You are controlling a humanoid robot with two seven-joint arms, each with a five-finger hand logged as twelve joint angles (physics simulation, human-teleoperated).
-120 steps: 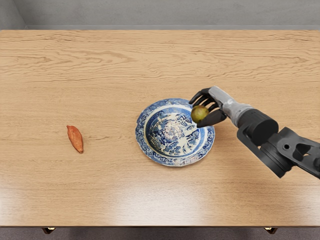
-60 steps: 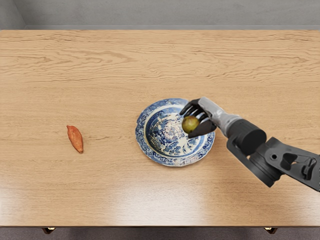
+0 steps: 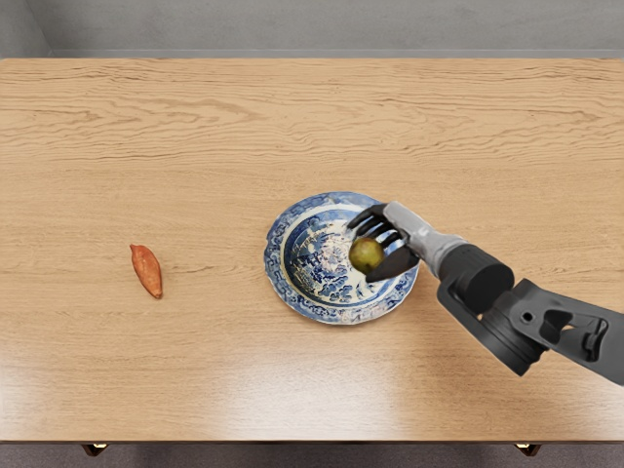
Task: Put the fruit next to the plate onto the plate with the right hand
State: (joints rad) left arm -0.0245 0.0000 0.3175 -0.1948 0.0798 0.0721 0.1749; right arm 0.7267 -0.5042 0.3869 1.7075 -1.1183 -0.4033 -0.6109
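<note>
One right hand [image 3: 390, 237] has carried the fruit [image 3: 366, 254] further over the plate [image 3: 275, 259]

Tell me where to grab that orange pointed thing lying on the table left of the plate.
Probably take the orange pointed thing across its thicker middle, coming straight down from above, with fingers on its two long sides. It lies flat on the table and tapers to a point at each end, so the tips would give little to hold.
</note>
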